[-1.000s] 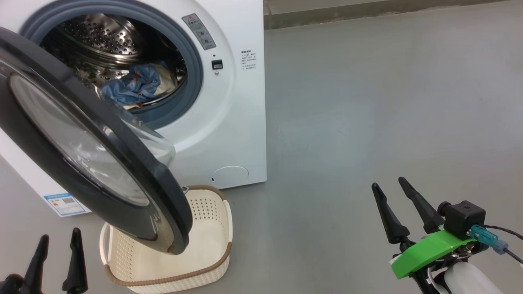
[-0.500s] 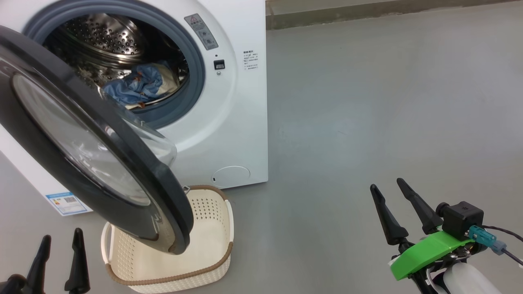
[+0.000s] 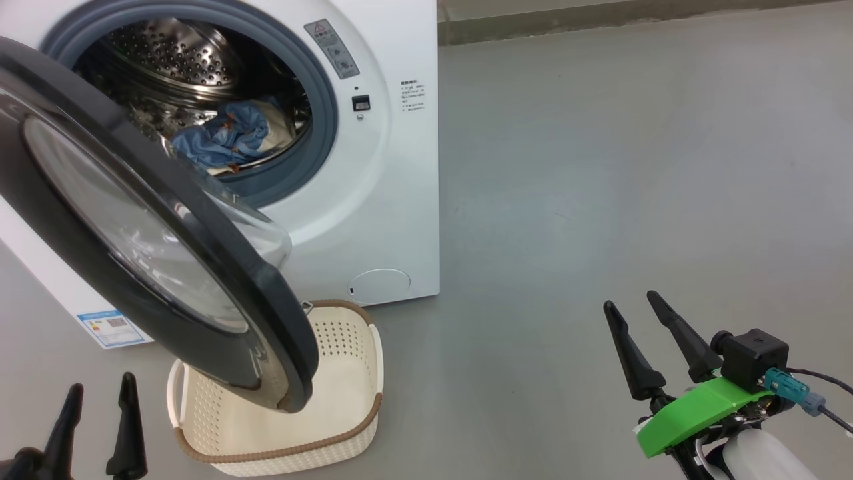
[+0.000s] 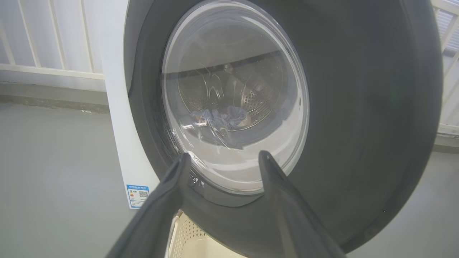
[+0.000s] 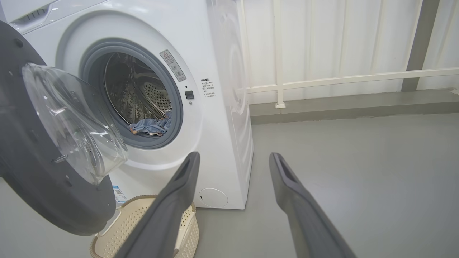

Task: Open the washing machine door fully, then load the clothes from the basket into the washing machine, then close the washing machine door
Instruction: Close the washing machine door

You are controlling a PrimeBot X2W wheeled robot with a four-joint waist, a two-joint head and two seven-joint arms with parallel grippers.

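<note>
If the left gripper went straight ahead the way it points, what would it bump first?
Probably the washing machine door. The open left gripper points at its outer face, near the bottom of the glass window; how far off, I can't tell.

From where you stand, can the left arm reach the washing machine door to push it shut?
Probably yes: the open left gripper points straight at the washing machine door, outer face toward it, nothing between; the basket sits lower, beneath the door.
</note>
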